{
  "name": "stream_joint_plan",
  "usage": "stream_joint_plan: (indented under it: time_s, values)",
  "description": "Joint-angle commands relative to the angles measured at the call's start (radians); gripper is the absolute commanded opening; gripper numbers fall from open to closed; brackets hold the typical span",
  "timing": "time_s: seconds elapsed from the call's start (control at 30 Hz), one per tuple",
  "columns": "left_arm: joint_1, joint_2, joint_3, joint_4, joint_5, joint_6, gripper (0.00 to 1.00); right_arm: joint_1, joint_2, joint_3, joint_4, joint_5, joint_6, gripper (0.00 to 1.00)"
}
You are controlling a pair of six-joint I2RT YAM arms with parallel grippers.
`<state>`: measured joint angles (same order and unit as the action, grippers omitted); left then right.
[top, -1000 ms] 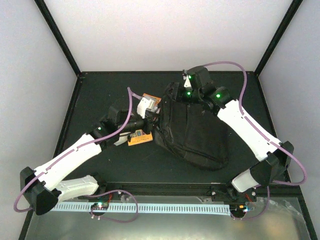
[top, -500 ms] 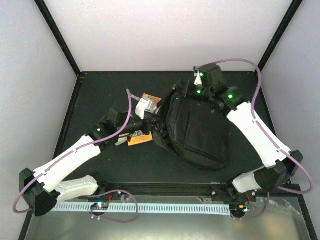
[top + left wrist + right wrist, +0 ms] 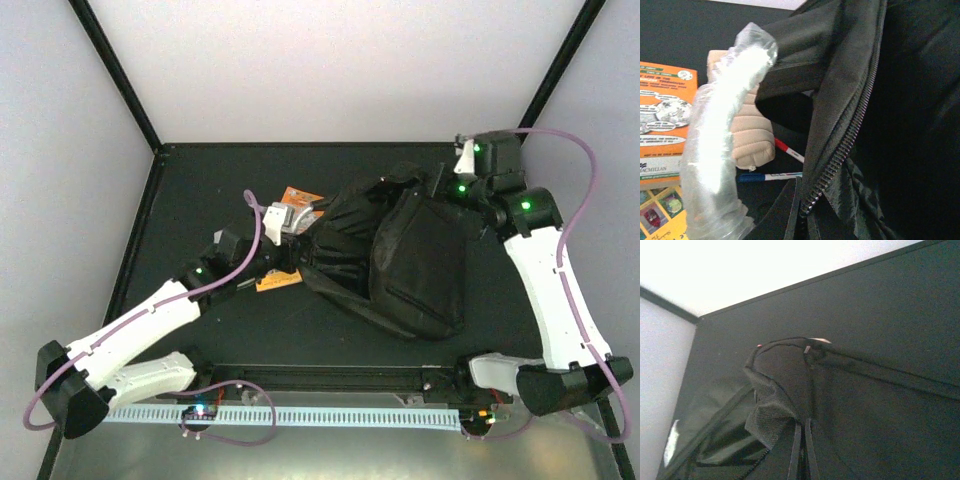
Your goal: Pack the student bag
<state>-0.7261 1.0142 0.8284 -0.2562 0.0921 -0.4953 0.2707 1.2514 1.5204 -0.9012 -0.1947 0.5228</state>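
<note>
Student bag [image 3: 420,265] in the middle of the table [image 3: 190,190], your left gripper [image 3: 797,212] pinching its zipper edge — your right gripper [image 3: 801,452] clamped tight on its far fabric, orange book [image 3: 662,120] beside it.

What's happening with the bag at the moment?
Both arms are on the student bag, which lies slumped on the table. The right hand is shut on fabric at the bag's far corner, on that arm's side. The left hand is shut at the zipper edge on the opposite side, apparently holding the opening. An orange book and two pens lie on the table outside the bag, so packing is not finished.
</note>
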Motion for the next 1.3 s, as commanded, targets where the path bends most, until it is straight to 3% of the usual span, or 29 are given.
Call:
stream_joint_plan:
  time_s: [0.0,0.27,0.47,0.53,0.7,0.8,0.97,1.07,1.17,1.27]
  values:
    - [0.005,-0.036,-0.016,-0.130,-0.184,-0.079,0.01,-0.136,-0.051,0.011,0.010,0.085,-0.064,0.02]
    - [0.005,-0.076,-0.045,-0.157,-0.271,-0.166,0.02,-0.239,-0.107,0.060,-0.003,0.213,-0.017,0.02]
    - [0.004,-0.069,-0.059,-0.129,-0.213,-0.169,0.02,-0.247,-0.123,0.169,-0.035,0.323,-0.014,0.02]
    - [0.004,-0.065,-0.063,-0.077,-0.130,-0.142,0.02,-0.248,-0.126,0.182,-0.023,0.239,-0.029,0.02]
    - [0.003,-0.055,-0.038,0.070,0.094,-0.109,0.06,-0.243,-0.103,0.175,0.040,-0.213,-0.099,0.02]
    - [0.004,-0.039,0.010,0.113,0.182,-0.105,0.17,-0.219,-0.076,0.166,0.039,-0.367,-0.101,0.02]
    - [0.002,0.004,0.116,0.063,0.216,-0.027,0.65,-0.137,-0.073,0.112,0.041,-0.403,-0.127,0.02]
    - [0.005,0.009,0.165,0.016,0.153,0.032,0.81,-0.128,-0.075,0.073,0.051,-0.430,-0.133,0.02]
    - [0.007,0.014,0.239,-0.042,0.122,0.105,0.91,-0.123,-0.083,0.048,0.058,-0.419,-0.136,0.02]
    - [0.006,0.068,0.340,-0.128,0.129,0.167,0.93,-0.122,-0.087,0.034,0.061,-0.433,-0.141,0.02]
